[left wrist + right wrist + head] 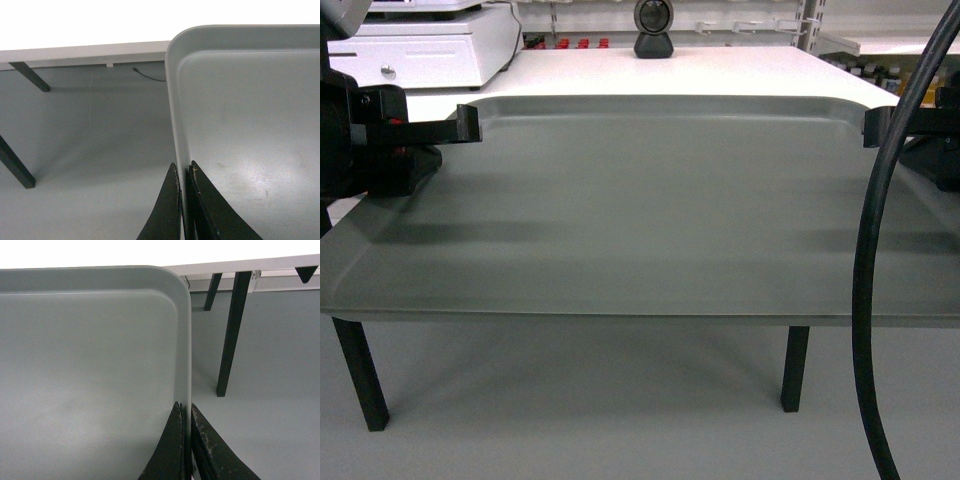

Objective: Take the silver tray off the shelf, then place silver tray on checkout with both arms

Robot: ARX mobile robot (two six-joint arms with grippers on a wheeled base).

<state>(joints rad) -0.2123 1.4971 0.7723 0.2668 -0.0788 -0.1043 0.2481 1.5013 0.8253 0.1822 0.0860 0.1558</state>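
Grey floor below, white checkout (pixel 670 70) ahead on black legs (pixel 360 375). Tray (pixel 640 210) held in air, level, between both grippers, its far edge at checkout's near edge, rest over floor. Left gripper (pixel 184 172) clamped on tray's left rim, one finger (pixel 167 210) outside, one inside. Right gripper (pixel 184 412) clamped on right rim likewise. Cash drawer (pixel 430 50) at checkout's far left. Webcam (pixel 653 28) at far edge. Black cable (pixel 875 250) hung across right foreground.
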